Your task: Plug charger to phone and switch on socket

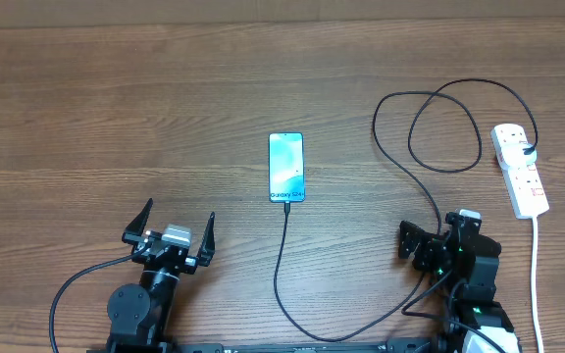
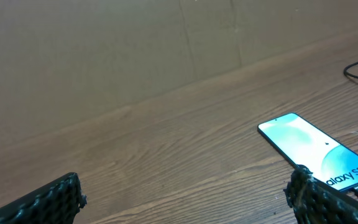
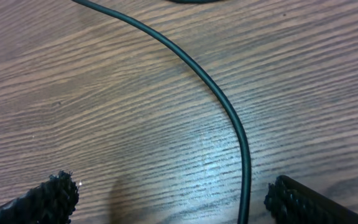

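The phone [image 1: 285,167] lies flat in the middle of the table, teal screen up, also visible at the right of the left wrist view as the phone [image 2: 312,146]. The thin black charger [image 1: 281,257] meets the phone's near end, sweeps right along the front edge, then loops up to the black plug in the white socket [image 1: 521,175] at the far right. My left gripper [image 1: 178,220] stands open left of the phone, with only bare wood in the left gripper [image 2: 182,202]. My right gripper [image 1: 428,241] is open over the charger [image 3: 225,106], which runs between its fingers [image 3: 303,202] untouched.
A white cord [image 1: 536,270] runs from the socket down to the front edge at the far right. The charger's coils [image 1: 444,127] lie between the phone and the socket. A cardboard wall [image 2: 104,50] backs the table.
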Tool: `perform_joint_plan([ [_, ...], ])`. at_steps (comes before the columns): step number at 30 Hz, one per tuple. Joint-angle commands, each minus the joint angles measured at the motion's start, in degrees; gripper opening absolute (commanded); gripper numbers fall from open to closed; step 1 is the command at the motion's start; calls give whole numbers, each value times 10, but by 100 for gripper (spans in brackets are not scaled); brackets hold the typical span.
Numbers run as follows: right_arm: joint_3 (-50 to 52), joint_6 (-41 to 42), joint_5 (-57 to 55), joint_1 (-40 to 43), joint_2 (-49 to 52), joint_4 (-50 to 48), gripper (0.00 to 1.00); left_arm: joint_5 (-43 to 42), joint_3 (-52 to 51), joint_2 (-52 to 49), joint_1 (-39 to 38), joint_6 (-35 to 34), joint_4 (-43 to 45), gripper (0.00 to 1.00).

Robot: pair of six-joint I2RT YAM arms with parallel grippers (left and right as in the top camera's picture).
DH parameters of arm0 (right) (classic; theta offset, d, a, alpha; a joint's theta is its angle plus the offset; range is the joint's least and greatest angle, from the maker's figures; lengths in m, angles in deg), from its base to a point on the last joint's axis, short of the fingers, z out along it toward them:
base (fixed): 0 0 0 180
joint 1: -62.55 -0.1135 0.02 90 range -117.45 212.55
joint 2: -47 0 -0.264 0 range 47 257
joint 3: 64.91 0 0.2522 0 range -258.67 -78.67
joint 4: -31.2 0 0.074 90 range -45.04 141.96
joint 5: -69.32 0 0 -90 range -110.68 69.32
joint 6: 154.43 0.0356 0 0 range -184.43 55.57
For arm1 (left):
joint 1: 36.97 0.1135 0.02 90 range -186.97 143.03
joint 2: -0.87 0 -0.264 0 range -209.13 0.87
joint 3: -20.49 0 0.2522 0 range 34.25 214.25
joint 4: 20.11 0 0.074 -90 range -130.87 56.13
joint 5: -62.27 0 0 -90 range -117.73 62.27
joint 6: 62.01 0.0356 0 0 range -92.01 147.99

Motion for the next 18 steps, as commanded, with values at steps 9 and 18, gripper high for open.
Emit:
perform_joint_plan([
  [9, 6, -1, -7, -3, -56, 42, 100, 4, -2, 3, 2, -12, -1, 100],
  [18, 6, -1, -7, -3, -108, 43, 100, 4, -2, 3, 2, -12, -1, 100],
])
